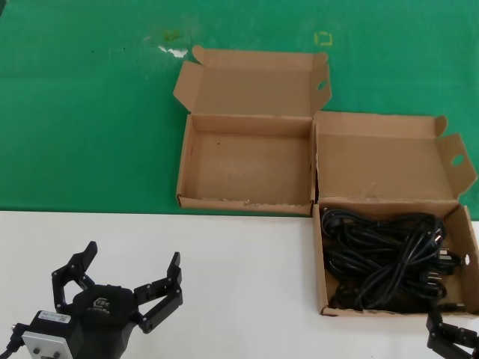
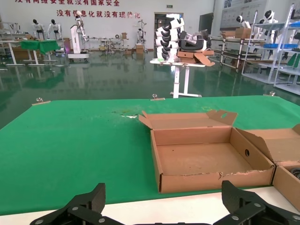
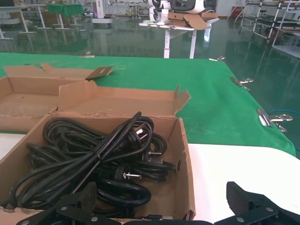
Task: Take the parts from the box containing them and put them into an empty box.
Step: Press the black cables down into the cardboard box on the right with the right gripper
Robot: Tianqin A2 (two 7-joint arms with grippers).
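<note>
Two grippers wait spread wide, holding nothing; our right gripper (image 1: 453,338) sits just beside the power cords (image 1: 385,258), left gripper (image 1: 123,288) parked. Next: reach in, pinch one bundle.

You were working in a robotics lab or test hall. Beyond your green-covered worktop (image 2: 84,140) stretched a glossy green floor (image 2: 108,79), with white humanoid robots (image 2: 77,28) standing along the far wall under red Chinese lettering (image 2: 65,13). A white pedestal table (image 2: 180,70) carried robot parts and cardboard boxes, and metal shelving racks (image 2: 262,47) stood off to one side.
</note>
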